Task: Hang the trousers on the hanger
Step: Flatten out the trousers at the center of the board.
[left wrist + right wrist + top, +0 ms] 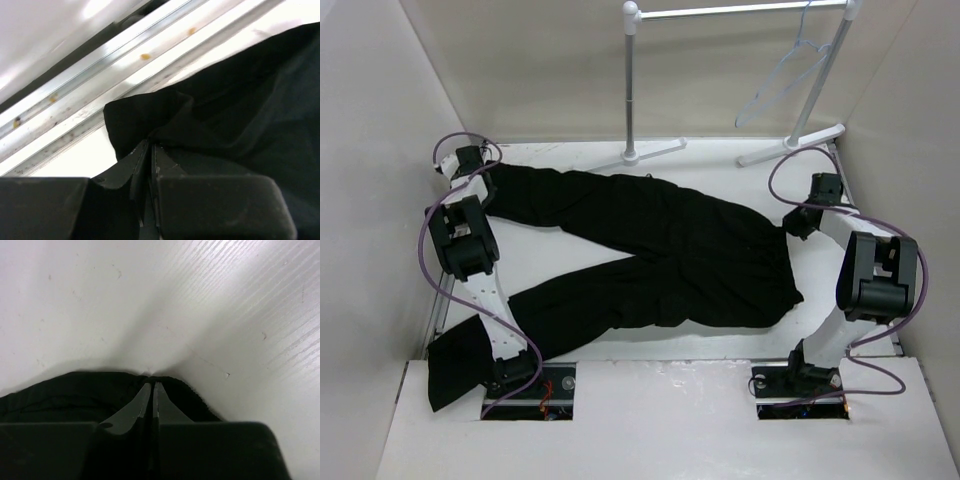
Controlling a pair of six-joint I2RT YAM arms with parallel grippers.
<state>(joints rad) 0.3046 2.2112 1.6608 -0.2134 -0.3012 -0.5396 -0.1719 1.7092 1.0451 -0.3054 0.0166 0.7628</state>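
Observation:
The black trousers (670, 250) lie spread flat on the white table, waist to the right and two legs running left. The lower leg hangs over the near left edge. My left gripper (485, 185) is at the far-left hem of the upper leg. In the left wrist view the left gripper (150, 146) is shut on a fold of the trousers (240, 110). My right gripper (798, 225) is at the waist end. In the right wrist view the right gripper (151, 383) is shut on the edge of the trousers (60, 390). The pale hanger (782, 80) hangs from the rack rod at top right.
A white garment rack (631, 90) stands at the back, its feet (790, 142) resting on the table's far edge. White walls close in on both sides. An aluminium rail (100, 75) runs along the table's left edge beside the hem.

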